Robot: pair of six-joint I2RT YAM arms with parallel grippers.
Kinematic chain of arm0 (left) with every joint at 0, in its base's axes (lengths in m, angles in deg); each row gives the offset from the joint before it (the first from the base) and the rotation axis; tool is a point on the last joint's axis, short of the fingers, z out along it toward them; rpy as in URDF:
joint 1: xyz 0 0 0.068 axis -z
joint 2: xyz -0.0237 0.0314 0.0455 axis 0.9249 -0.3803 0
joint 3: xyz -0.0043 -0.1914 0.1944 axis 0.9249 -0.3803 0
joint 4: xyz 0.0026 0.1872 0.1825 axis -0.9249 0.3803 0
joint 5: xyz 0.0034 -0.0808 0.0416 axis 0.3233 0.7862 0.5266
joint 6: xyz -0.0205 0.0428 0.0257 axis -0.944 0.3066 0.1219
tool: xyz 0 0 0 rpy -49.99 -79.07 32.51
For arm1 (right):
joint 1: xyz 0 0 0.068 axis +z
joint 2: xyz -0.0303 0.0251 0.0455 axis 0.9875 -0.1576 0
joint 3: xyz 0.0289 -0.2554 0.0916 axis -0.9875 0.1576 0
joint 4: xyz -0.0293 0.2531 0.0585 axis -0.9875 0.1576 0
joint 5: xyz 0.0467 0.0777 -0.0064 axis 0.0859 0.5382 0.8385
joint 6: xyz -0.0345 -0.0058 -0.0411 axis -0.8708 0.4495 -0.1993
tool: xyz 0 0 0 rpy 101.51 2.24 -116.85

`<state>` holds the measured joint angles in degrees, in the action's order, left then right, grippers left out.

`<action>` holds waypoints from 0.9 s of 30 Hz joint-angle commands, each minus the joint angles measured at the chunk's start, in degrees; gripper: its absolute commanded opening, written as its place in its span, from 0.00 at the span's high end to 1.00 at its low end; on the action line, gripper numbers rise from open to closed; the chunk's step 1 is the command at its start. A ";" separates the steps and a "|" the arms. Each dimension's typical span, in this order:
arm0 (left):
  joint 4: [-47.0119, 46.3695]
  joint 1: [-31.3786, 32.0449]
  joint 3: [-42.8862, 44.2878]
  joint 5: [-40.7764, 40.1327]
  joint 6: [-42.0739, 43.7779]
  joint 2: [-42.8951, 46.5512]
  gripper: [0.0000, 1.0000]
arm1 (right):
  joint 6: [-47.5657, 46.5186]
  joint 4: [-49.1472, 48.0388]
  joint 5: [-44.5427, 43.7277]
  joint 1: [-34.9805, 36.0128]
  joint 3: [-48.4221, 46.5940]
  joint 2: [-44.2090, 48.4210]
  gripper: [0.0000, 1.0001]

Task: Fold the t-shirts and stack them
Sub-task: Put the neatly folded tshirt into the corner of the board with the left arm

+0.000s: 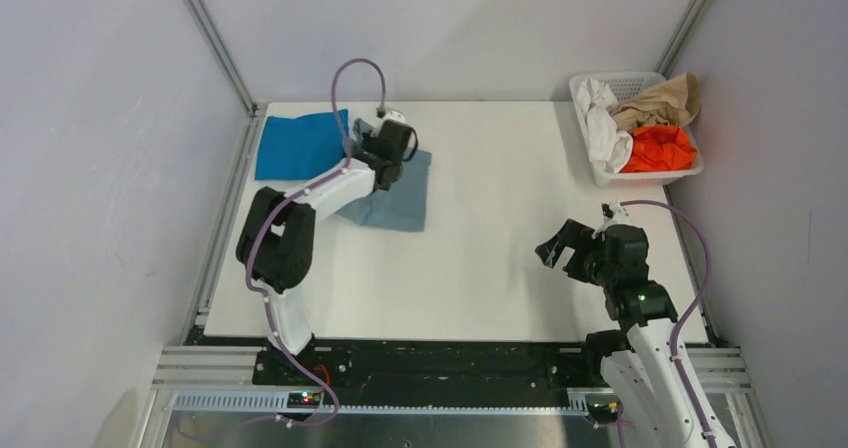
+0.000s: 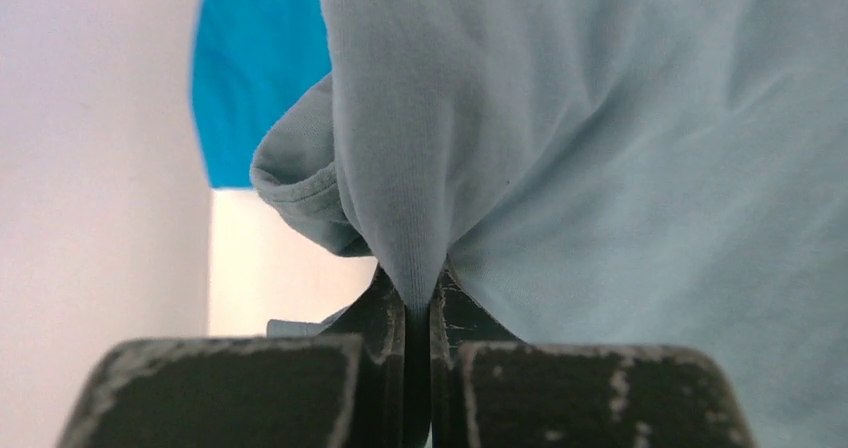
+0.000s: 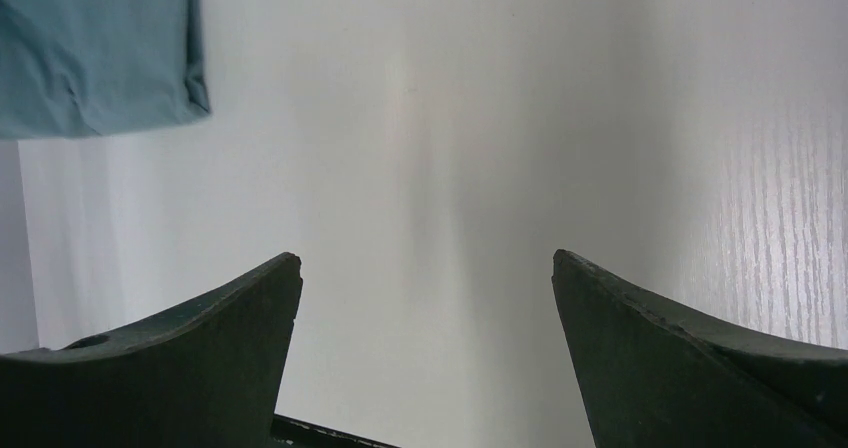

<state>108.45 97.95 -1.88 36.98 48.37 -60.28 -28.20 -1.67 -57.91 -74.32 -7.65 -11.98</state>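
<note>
Left claw (image 2: 418, 303) is pinching a fold of the grey-blue shirt (image 1: 402, 203). In the left wrist view the jaws are sitting almost flat together with the cloth bunching up out of the gap, and a hemmed edge is curling over to the left of the pinch. That shirt is lying in a folded, roughly squarish shape at the far left part of the counter (image 1: 500, 228), with the arm reaching across it. The bright blue shirt (image 1: 300, 145) is lying flat just beside it, tucked into the far left corner with its edge running along the counter's left rim. Can't tell if the two are touching, since the arm is covering that seam.

Right claw (image 3: 425, 258) is hanging wide open over bare counter near the right side, gripping nothing. Its wrist view is catching a corner of the grey-blue shirt at top left, well apart from the fingers.

A white basket (image 1: 640, 78) is sitting at the far right corner, holding a white cloth (image 1: 600, 123), a tan one (image 1: 665, 98) and an orange one (image 1: 660, 150). The whole middle stretch between the shirts and the basket is giving plenty of room.
</note>
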 commanded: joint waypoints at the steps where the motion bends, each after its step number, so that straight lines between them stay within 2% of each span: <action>1: -9.67 -6.28 6.00 1.33 14.71 1.79 1.00 | -1.19 -1.92 0.88 -0.15 0.35 1.22 0.00; 7: -15.45 -13.17 12.34 10.23 21.46 -0.44 1.00 | -0.94 -2.01 -1.24 -0.09 0.78 2.29 0.00; 11: -15.61 -15.26 18.65 9.09 28.78 -3.38 1.00 | -0.88 -1.87 -1.53 -0.05 0.74 2.69 0.00; 18: -15.51 -18.97 20.96 16.20 30.78 -2.63 1.00 | -0.50 -1.81 -4.44 -0.03 0.95 2.87 0.00; 23: -14.29 -19.75 24.71 16.51 31.64 -2.09 1.00 | -0.40 -1.63 -5.71 0.02 0.96 2.88 0.00; 27: -13.71 -19.91 25.15 17.94 28.37 0.06 1.00 | -0.32 -1.54 -6.52 -0.06 0.95 2.78 0.00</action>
<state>98.04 78.50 19.51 53.35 77.55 -64.26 -28.16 -1.65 -62.35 -74.30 -6.66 -9.38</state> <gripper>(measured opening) 0.048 0.996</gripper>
